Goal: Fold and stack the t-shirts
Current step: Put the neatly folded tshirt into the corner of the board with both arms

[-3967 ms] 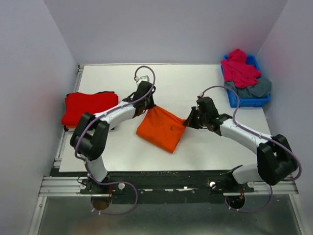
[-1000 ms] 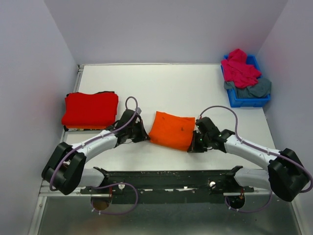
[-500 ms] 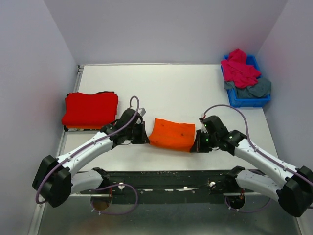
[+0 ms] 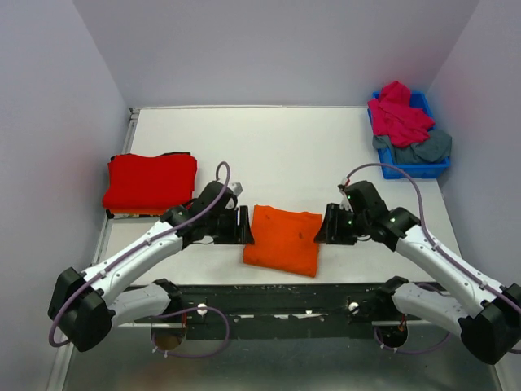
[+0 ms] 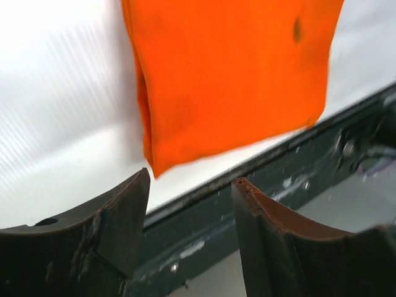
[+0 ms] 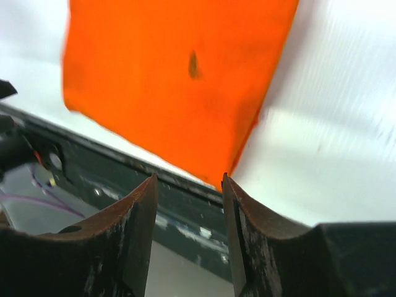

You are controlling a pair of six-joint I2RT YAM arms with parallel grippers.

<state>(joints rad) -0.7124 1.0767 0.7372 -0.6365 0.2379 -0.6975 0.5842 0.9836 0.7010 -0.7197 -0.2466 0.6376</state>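
Since half a second ago, both pincers are letting go: the orange t-shirt (image 4: 281, 239), which you were holding arched between them, is now lying flat in a folded rectangle. Taking the folded red t-shirt (image 4: 151, 181) as your mark, the orange one is sitting to its right and closer to the arm bases, well apart from it.

Your left gripper (image 4: 242, 226) is hovering between the red t-shirt and the orange one, just beside the orange one's left edge. Its jaws are standing wide and holding nothing, as the left wrist view is showing. Your right gripper (image 4: 324, 228) is waiting further right of the red t-shirt, just beside the orange one's far side, jaws moderately parted and likewise empty.

Far to the right of the red t-shirt and further back, the magenta-pink t-shirt (image 4: 399, 112) and the grey-blue t-shirt (image 4: 427, 148) are lying crumpled in the blue bin (image 4: 440, 169), so the job is looking about half done.

You are likely heading into stacking the orange t-shirt on the red one. Watch the front corner: in both wrist views it is appearing to reach the dark rail at the table (image 4: 285, 147) edge, so any nudge toward the bases is risking a slide off. Pinching only the top layer is risking the fold opening in transit.
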